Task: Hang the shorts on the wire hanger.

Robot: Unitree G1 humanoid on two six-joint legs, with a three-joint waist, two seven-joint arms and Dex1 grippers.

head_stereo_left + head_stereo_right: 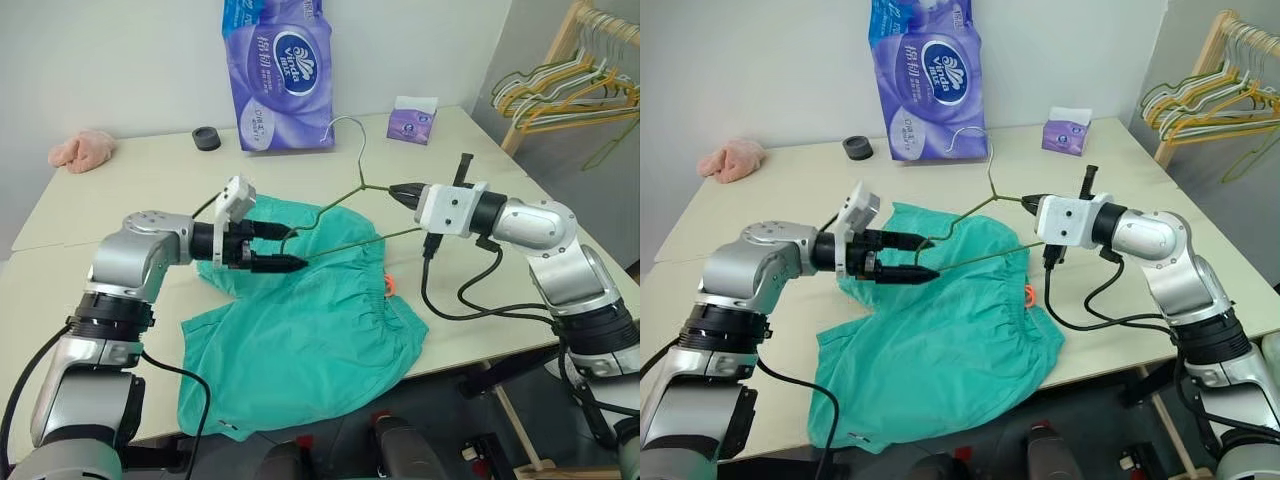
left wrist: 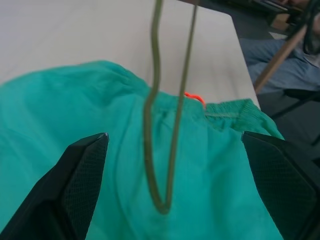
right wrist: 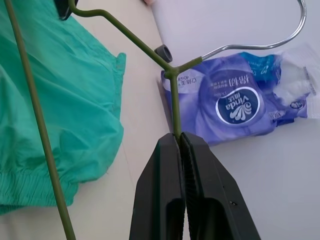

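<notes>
- The table (image 1: 130, 190) is pale and carries everything; the shorts serve as the landmark below.
- The shorts (image 1: 300, 350) lie spread and rumpled on the table's near part, one leg hanging over the near edge, a small orange tag (image 1: 389, 286) at the waistband.
- A purple tissue pack (image 1: 280, 70) stands beyond the shorts against the wall.
- A rack of bunched hangers (image 1: 570, 85) stands off the table, beyond and to the right of the shorts.
- The wire hanger (image 1: 345, 215) is held in the air just above the shorts' far part, hook pointing away towards the tissue pack.
- The right pincer (image 1: 397, 192), above the shorts' right side, is clamped tight on the hanger's right shoulder wire.
- The left pincer (image 1: 278, 247), over the shorts' left part, gapes wide; the hanger's left corner sits between its fingers, untouched.
- A pink cloth (image 1: 82, 150) lies far beyond the shorts to the left.
- A small purple box (image 1: 412, 120) sits beyond the shorts to the right.
- A dark round thing (image 1: 206, 139) lies left of the tissue pack.
</notes>
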